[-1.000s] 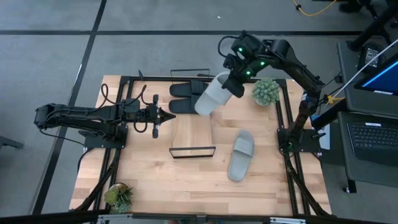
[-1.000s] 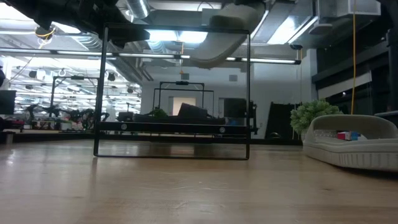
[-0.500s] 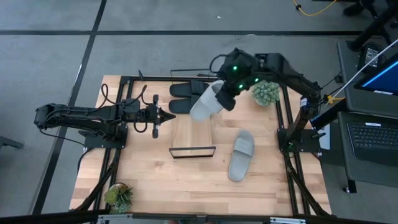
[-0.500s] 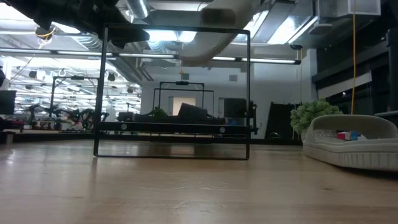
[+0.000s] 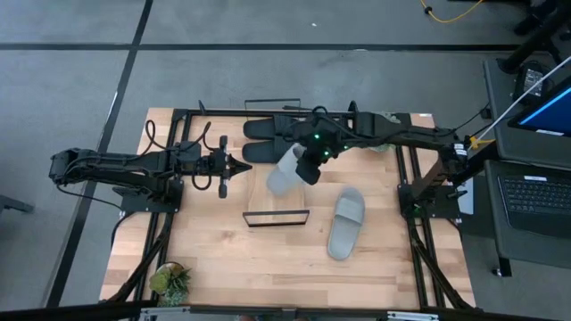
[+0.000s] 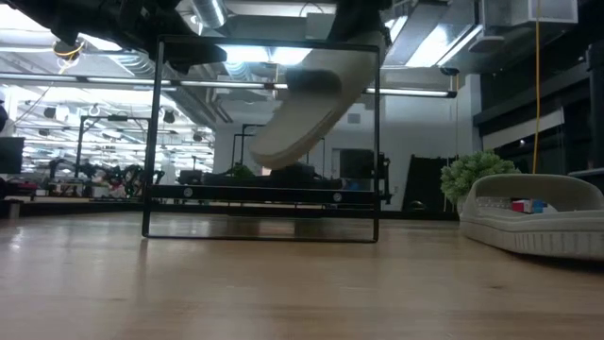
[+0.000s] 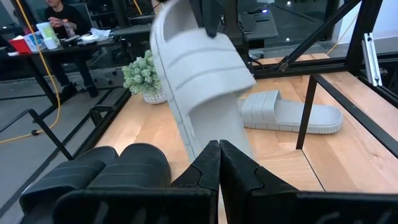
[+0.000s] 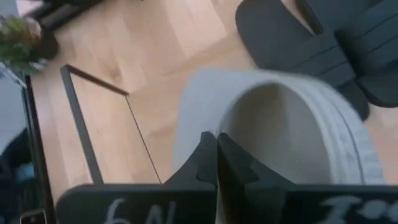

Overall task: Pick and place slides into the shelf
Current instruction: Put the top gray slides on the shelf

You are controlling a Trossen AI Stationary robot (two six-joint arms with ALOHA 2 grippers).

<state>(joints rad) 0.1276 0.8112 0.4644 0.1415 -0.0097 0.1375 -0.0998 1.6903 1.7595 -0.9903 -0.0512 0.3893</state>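
My right gripper [image 5: 307,167] [image 8: 216,152] is shut on a light grey slide [image 5: 280,172] [image 6: 304,109] and hangs over the middle of the shelf [image 5: 278,194], a narrow light-wood board with black wire end frames [image 6: 264,142]. Two black slides [image 5: 264,140] [image 7: 93,171] lie side by side on the shelf's far end. The second grey slide [image 5: 346,221] [image 6: 538,215] rests sole down on the table to the shelf's right. My left gripper [image 5: 243,165] [image 7: 218,163] is shut and holds nothing, level at the shelf's left side. My right gripper pinches the grey slide by its wide strap [image 8: 249,134] between both fingers, coming from above and slanting down. The slide is lifted clear and hangs tilted. Its sole [image 7: 214,121] slopes down toward the shelf board, and its low end [image 6: 260,153] is above the board.
A small potted plant [image 7: 146,74] stands near the table's far right; another plant [image 5: 169,281] sits at the near left corner. Black frame rails [image 5: 178,178] run along the table's sides. Bare wood [image 5: 268,259] lies near the shelf's near end. A person sits beyond the table in the left wrist view.
My right gripper has carried the grey slide from the far right, near the plant, toward the table's left and near edge and downward, ending over the shelf's middle. The slide now hangs lower and more steeply tilted. The left arm has kept still.
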